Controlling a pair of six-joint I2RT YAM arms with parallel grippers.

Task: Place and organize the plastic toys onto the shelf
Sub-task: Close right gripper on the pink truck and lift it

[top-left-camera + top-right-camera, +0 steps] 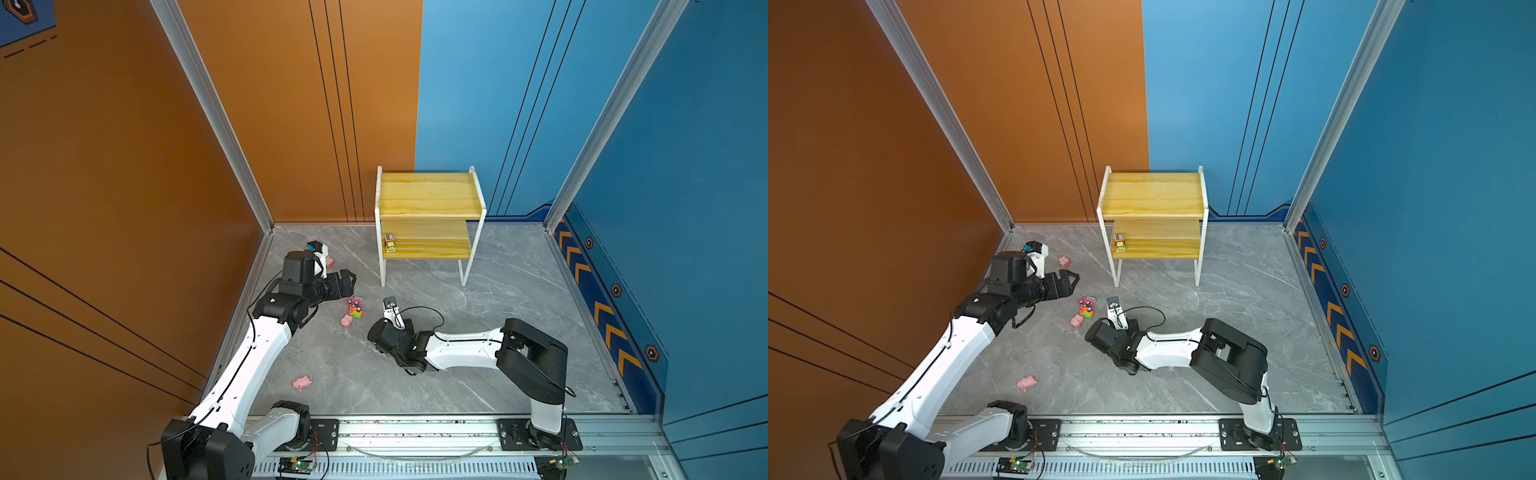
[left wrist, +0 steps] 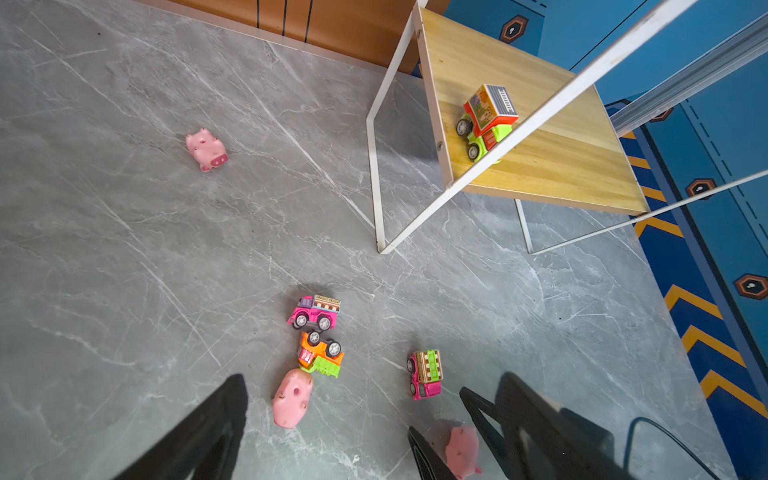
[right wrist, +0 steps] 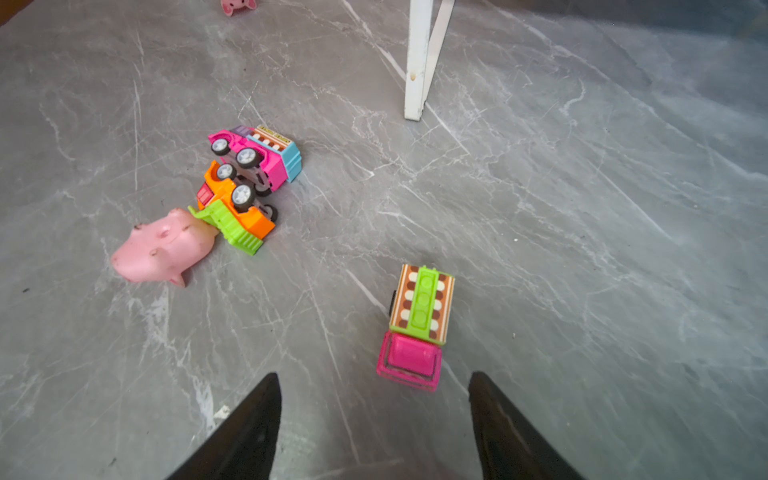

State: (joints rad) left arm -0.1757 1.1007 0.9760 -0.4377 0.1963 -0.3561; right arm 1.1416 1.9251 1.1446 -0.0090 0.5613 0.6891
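Hovering right claw (image 3: 374,415) spread above pink truck (image 3: 415,328), open floor (image 3: 582,249) rightward

Upper board of shelf (image 1: 430,195) bare, open from above. Lower board: one truck (image 1: 390,243) at left end, rest of board bare, but upper board overhangs its rear. White frame posts flank both ends.

Floor right of shelf and lower centre of frame open. Left of centre, clutter: pink truck (image 3: 257,156), orange truck (image 3: 235,208) and pig (image 3: 162,247) touching in a row. Lone truck (image 3: 417,328) apart, just ahead of right gripper (image 3: 374,415), fingers spread either side. Stray pig (image 1: 302,383) lower left.
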